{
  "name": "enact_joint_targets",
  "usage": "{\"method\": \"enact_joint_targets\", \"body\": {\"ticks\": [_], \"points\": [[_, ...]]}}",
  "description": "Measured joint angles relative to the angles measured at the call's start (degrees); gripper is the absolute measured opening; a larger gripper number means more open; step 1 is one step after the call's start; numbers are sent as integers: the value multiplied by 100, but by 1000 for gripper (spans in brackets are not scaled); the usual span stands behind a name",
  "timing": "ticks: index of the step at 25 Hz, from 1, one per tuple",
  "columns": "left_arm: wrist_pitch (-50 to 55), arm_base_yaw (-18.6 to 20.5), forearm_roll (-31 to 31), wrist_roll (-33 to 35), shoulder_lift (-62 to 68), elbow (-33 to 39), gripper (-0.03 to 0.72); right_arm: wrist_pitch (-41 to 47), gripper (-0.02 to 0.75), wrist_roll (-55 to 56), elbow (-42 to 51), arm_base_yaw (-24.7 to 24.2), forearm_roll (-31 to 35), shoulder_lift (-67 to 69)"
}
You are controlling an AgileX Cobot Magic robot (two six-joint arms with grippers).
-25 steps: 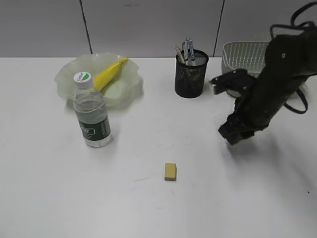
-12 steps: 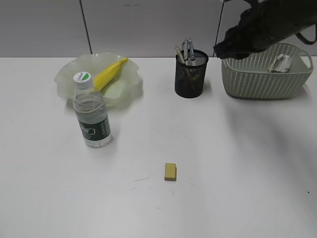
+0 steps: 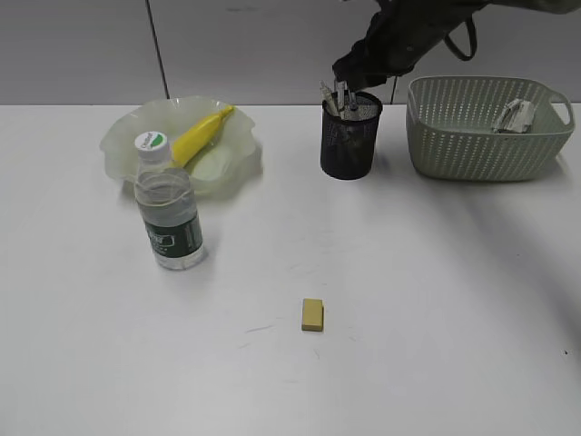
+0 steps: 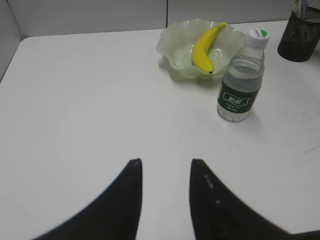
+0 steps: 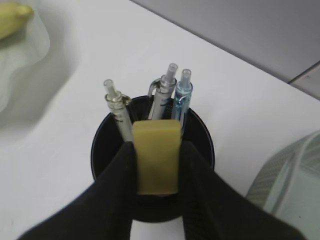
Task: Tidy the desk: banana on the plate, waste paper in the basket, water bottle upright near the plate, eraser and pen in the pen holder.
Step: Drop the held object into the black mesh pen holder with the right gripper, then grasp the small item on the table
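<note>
My right gripper [image 3: 349, 68] hovers just above the black mesh pen holder [image 3: 350, 136]. In the right wrist view the gripper [image 5: 156, 146] is shut on a yellow eraser [image 5: 156, 160], held over the holder's mouth [image 5: 100, 150] beside three pens [image 5: 165, 95]. A second yellow eraser [image 3: 312, 314] lies on the desk in front. The banana [image 3: 201, 133] lies in the pale green plate [image 3: 123, 145]. The water bottle [image 3: 169, 204] stands upright next to the plate. The waste paper [image 3: 516, 115] lies in the basket [image 3: 486, 136]. My left gripper [image 4: 165, 162] is open over bare desk.
In the left wrist view the banana [image 4: 204, 45], plate [image 4: 172, 47] and bottle [image 4: 241, 82] lie ahead to the right. The basket's corner [image 5: 295, 175] shows right of the pen holder. A grey panelled wall runs behind the desk.
My right arm rose from low over the desk, passed in front of the basket and moved left to above the pen holder. Nothing on the desk moved.
</note>
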Motion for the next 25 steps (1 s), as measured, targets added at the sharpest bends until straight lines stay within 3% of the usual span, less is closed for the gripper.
{"method": "enact_joint_targets", "body": {"ticks": [3, 7, 9, 14, 17, 22, 25], "points": [[0, 0, 0, 0, 0, 0, 241, 352, 244, 0, -574, 0, -24, 529], [0, 0, 0, 0, 0, 0, 239, 590, 463, 101, -782, 0, -86, 670], [0, 0, 0, 0, 0, 0, 239, 888, 480, 288, -794, -5, -285, 590], [0, 0, 0, 0, 0, 0, 239, 1730, 440, 451, -425, -106, -478, -176], [0, 0, 0, 0, 0, 0, 239, 1547, 419, 469, 672, -146, -532, -1235], [0, 0, 0, 0, 0, 0, 239, 724, 365, 561, 3664, -140, -497, -3849], [-5, 0, 0, 0, 0, 0, 239, 995, 309, 573, 5102, -47, -442, -5342]]}}
